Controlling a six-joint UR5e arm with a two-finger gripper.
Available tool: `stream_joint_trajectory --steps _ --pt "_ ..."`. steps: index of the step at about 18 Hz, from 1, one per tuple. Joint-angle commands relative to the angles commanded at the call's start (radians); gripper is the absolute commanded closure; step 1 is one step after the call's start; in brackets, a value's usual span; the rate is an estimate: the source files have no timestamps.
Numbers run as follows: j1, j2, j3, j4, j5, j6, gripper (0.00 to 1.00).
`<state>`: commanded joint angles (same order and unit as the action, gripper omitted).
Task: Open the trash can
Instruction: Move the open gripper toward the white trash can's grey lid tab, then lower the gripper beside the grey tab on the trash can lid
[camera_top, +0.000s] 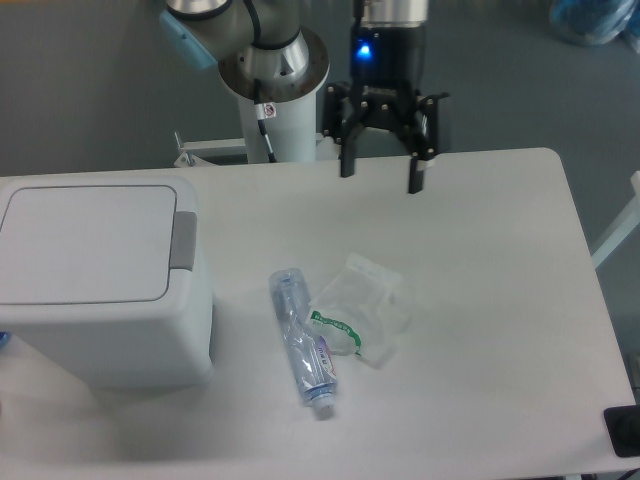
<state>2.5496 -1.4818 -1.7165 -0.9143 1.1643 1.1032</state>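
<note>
The jaws were spread wide apart with nothing between them, two dark fingers pointing down over the far edge of the worktop, a bit right of centre. A blue light glowed on the black wrist body just above them. The arm's white base column stood just left of the jaws, behind the worktop's far edge.

The trash can sat well apart from the jaws, way over at the left side of the worktop and nearer to the camera. So it was off to the left and closer in than the fingers, no contact at all. Its flat white lid was down and flush, and the grey push tab was on the lid's right edge, the side facing toward the middle of the worktop.

Between the two, roughly mid-worktop and nearer than the jaws, lay a crushed clear plastic bottle on its side, cap end pointing to the near edge. A crumpled clear plastic bag with a bit of green print was touching the bottle's right side. A small dark object poked in at the near right corner, too cut off to tell what it was.
</note>
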Motion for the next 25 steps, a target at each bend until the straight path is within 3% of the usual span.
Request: stream_joint_trajectory --steps 5,7,10,25 --pt "-0.057 -0.044 0.061 0.002 0.006 -0.155 0.00" --pt "-0.078 -0.057 0.067 0.005 0.003 -0.282 0.00" --pt "-0.107 -0.081 0.068 0.052 0.003 -0.402 0.00" --pt "-0.169 -0.117 0.028 0.063 0.006 -0.467 0.00"
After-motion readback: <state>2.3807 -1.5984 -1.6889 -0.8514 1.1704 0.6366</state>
